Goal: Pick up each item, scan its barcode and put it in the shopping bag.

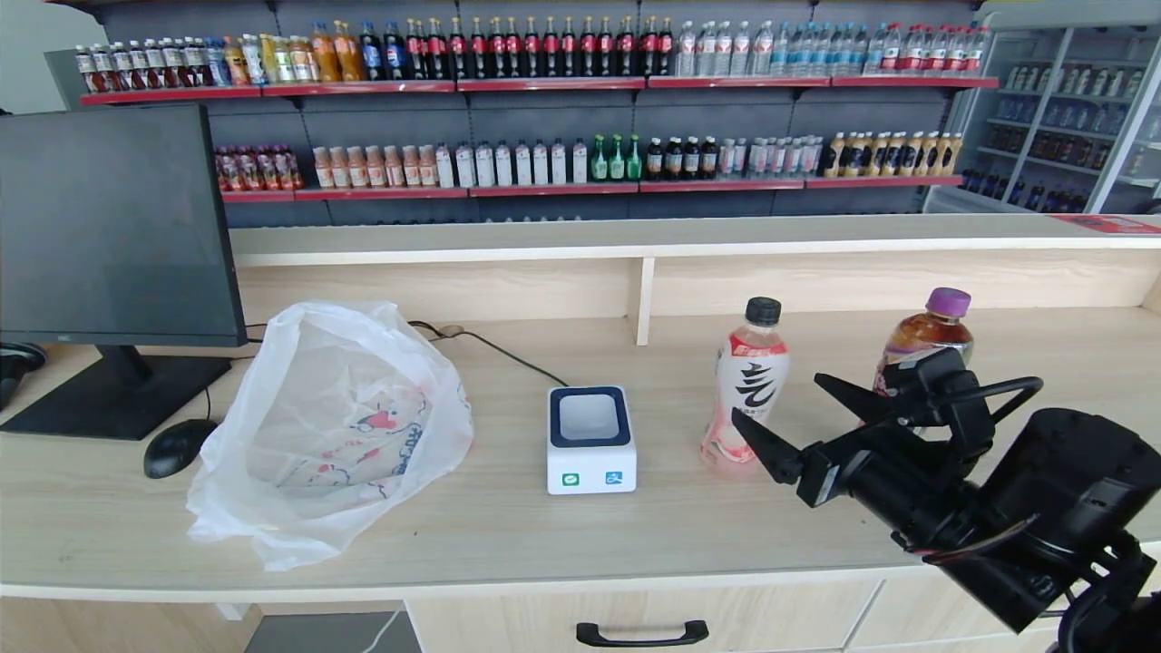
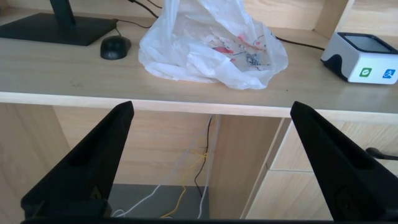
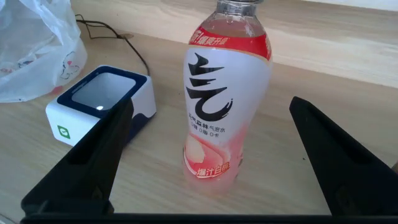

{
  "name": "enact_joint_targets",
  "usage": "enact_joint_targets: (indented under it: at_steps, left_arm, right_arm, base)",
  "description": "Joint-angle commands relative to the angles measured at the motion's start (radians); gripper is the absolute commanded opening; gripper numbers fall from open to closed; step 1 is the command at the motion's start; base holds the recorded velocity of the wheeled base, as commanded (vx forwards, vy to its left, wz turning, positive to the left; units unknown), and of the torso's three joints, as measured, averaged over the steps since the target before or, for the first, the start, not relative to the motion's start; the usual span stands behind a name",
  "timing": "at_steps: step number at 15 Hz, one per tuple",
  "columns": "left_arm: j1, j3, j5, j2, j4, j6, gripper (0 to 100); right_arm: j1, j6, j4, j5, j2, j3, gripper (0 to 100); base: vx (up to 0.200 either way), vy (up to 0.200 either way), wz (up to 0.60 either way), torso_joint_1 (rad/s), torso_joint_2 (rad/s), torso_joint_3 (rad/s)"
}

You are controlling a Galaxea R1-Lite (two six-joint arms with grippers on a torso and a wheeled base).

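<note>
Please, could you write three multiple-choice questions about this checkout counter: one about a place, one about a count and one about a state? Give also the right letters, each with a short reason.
1. What stands between the bag and the pink bottle?
A. a monitor
B. the scanner
C. a mouse

2. How many bottles stand on the counter?
A. one
B. two
C. four

3. In what state is the right end effector?
A. open, holding nothing
B. shut on the pink bottle
C. shut on the bag

Answers:
1 B: the scanner sits in the gap between them.
2 B: only the pink bottle and the brown bottle stand there.
3 A: it is spread wide near the pink bottle.
</note>
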Motion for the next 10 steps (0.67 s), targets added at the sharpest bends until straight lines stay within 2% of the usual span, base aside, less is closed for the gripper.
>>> enact_joint_targets:
  at_steps: [1, 3, 10]
  left_arm:
    - [0.001, 0.0, 0.0, 0.0, 0.0, -0.001, 100]
    - [0.001, 0.0, 0.0, 0.0, 0.0, 0.001, 100]
    - [0.001, 0.0, 0.0, 0.0, 0.0, 0.001, 100]
  right_arm:
    - [0.0, 0.006, -0.001, 0.0, 0.001, 0.004, 100]
    - [0.002, 0.046, -0.001, 0.0, 0.015, 0.0, 100]
    - [0.002, 0.05, -0.001, 0.0, 0.061, -0.006, 100]
  base:
    - [0.0, 0.0, 0.0, 0.0, 0.0, 0.0]
    - [0.0, 0.0, 0.0, 0.0, 0.0, 0.0]
    - [0.0, 0.0, 0.0, 0.0, 0.0, 0.0]
